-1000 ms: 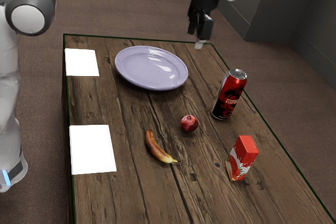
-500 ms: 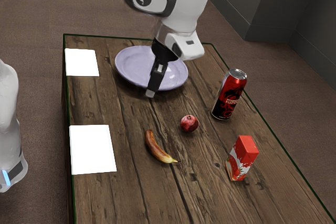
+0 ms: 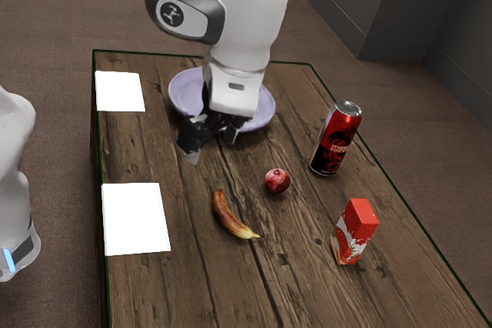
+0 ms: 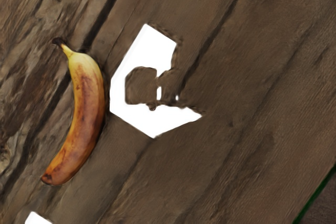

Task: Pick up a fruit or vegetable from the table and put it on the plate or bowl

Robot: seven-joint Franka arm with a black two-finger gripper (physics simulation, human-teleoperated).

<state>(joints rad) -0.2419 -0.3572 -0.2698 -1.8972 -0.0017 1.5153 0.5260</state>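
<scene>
A brown-spotted yellow banana (image 3: 232, 217) lies near the middle of the wooden table (image 3: 307, 289). A small dark red fruit (image 3: 277, 180) sits to the banana's right in the exterior view. The lilac plate (image 3: 265, 107) at the back of the table is partly hidden by my arm. My black gripper (image 3: 209, 145) hangs open and empty just in front of the plate, above bare wood and a short way behind the banana. The wrist view has the banana (image 4: 81, 119) lying beside a white patch (image 4: 152, 114) with ragged, wood-coloured gaps in it.
A red soda can (image 3: 335, 138) stands upright toward the exterior view's right. A red and white carton (image 3: 354, 230) stands nearer the front. Two white rectangles (image 3: 119, 91) (image 3: 135, 218) lie flat along the edge at the exterior view's left.
My arm has swung from beyond the table's back edge, across the plate, down to just in front of it. Nothing on the table has moved.
</scene>
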